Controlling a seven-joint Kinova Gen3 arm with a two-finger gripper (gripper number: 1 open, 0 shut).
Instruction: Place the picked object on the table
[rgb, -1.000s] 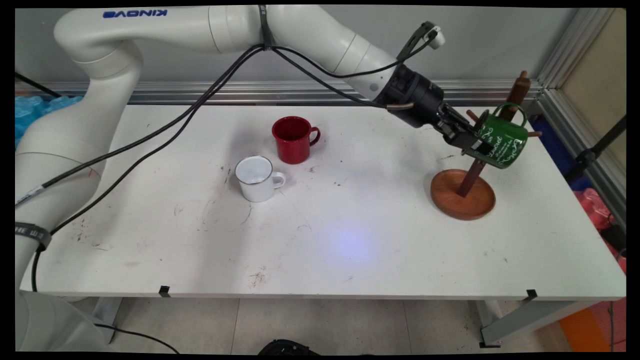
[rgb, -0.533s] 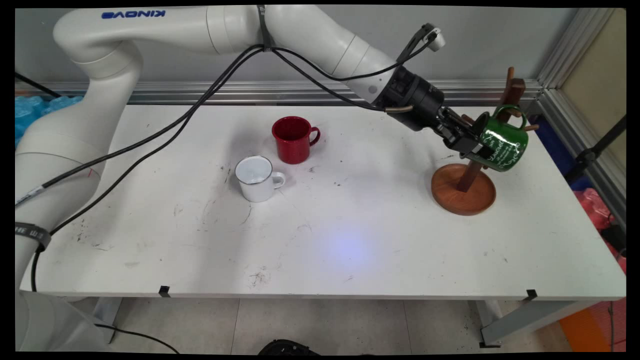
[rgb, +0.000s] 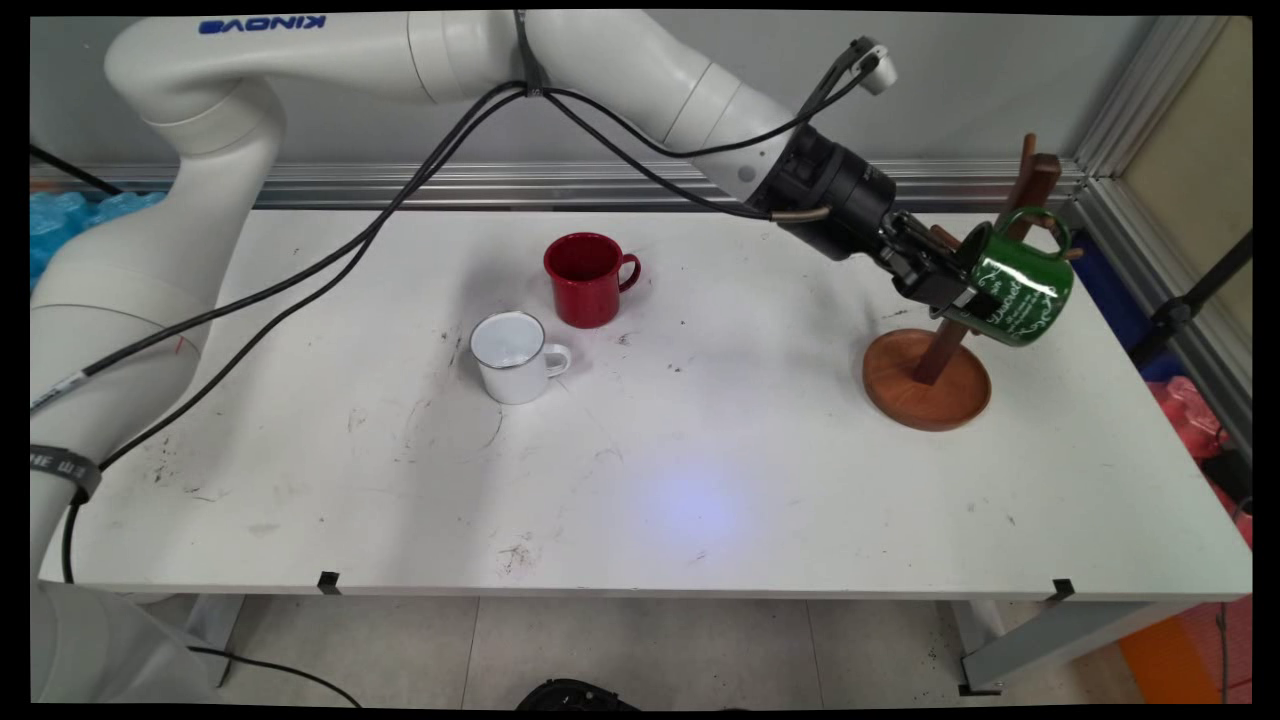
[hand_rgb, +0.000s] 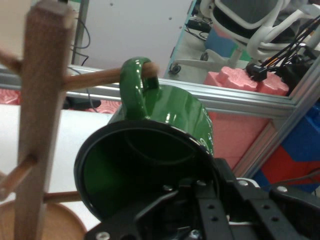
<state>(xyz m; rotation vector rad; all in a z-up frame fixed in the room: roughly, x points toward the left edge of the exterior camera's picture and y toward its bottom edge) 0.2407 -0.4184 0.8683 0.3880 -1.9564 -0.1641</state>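
Green mug (rgb: 1020, 290) tilted, airborne beside the wooden mug stand (rgb: 930, 385) at the table's (rgb: 700, 480) right end; hand view alone shows its handle (hand_rgb: 137, 82) ringing a peg (hand_rgb: 95, 77). Jaws clamp its rim

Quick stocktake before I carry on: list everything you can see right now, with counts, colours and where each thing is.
green mug: 1, green with white lettering, tipped on its side at the rack, handle looped over a peg
mug rack: 1, brown wood with a round base, table's right side
red mug: 1, red, upright, mid-table towards the wall
white mug: 1, white, upright, just in front of the red one
table: 1, white
hand: 1, black, shut on the green mug's rim
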